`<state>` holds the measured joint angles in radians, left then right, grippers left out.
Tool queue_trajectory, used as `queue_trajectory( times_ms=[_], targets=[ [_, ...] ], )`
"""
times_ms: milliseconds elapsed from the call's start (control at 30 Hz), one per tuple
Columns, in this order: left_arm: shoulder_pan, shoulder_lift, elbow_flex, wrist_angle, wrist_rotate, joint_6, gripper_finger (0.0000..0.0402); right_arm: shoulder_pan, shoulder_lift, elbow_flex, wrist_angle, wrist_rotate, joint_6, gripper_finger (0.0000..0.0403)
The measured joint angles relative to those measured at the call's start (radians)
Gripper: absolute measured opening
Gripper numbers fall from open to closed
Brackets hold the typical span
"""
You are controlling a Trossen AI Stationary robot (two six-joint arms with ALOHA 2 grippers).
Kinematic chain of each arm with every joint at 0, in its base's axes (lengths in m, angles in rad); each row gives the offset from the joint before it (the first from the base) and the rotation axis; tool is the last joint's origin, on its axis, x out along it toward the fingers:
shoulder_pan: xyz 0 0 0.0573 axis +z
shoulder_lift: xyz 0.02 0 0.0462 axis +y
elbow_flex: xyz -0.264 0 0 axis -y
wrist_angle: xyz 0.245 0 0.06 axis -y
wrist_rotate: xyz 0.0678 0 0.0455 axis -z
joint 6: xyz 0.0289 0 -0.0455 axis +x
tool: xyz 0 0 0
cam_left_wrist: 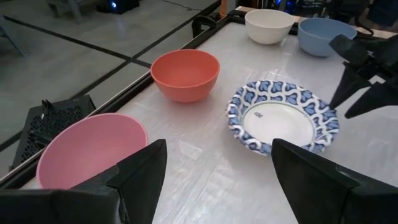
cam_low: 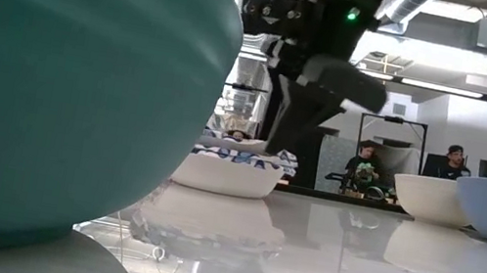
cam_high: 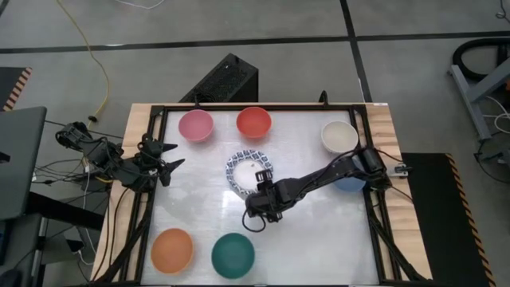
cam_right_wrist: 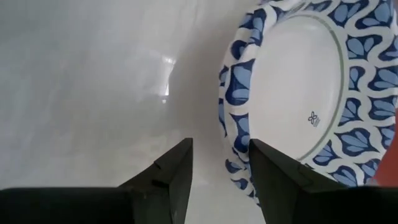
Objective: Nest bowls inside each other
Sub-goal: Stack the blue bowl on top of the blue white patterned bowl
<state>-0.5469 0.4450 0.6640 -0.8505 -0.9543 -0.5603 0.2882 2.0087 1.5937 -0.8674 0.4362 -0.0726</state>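
Note:
A white bowl with a blue-patterned rim rests on its base at the table's middle. In the low view this patterned bowl looks like a nested stack. My right gripper is open and slants down at its near rim, which lies just ahead of the gap between the fingers. In the high view my right gripper is at the bowl's near side. My left gripper waits open at the table's left side, and shows in the high view as well. Pink, red, cream, blue, orange and green bowls stand apart.
The bowls ring the table: pink, red and cream along the far edge, blue at the right under my right arm, orange and green at the near edge. The green bowl fills the low view's left. A black frame borders the table. People sit in the room behind.

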Motion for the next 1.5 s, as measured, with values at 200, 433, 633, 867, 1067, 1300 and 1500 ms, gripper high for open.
queue_trajectory(
  times_ms=[200, 433, 633, 867, 1067, 1300, 1500],
  targets=[
    [0.0, 0.0, 0.0, 0.001, 0.0, 0.0, 0.0279, 0.033, -0.001, 0.03, -0.093, 0.011, 0.077, 0.0176],
    [0.0, 0.0, 0.0, 0.001, 0.001, -0.001, 0.0279, 0.033, -0.001, 0.055, -0.186, 0.011, 0.267, 0.0174],
    [0.0, 0.0, 0.0, -0.026, 0.003, -0.027, 0.0279, 0.057, 0.0, 0.082, -0.491, 0.033, 0.596, 0.0148],
    [0.0, 0.0, 0.0, -0.034, 0.026, -0.056, 0.0279, 0.14, -0.05, 0.03, -0.683, 0.013, 1.061, 0.0118],
    [-0.001, 0.001, 0.0, -0.032, 0.032, -0.075, 0.0279, 0.154, -0.2, -0.068, -0.678, 0.009, 1.478, 0.0109],
    [0.0, 0.01, 0.0, -0.027, 0.026, -0.076, 0.0279, 0.208, -0.434, -0.194, -0.706, 0.09, 1.658, 0.0108],
    [0.0, 0.013, 0.0, -0.027, 0.025, -0.073, 0.0279, 0.238, -0.633, -0.335, -0.704, 0.12, 1.794, 0.0108]
  ],
)
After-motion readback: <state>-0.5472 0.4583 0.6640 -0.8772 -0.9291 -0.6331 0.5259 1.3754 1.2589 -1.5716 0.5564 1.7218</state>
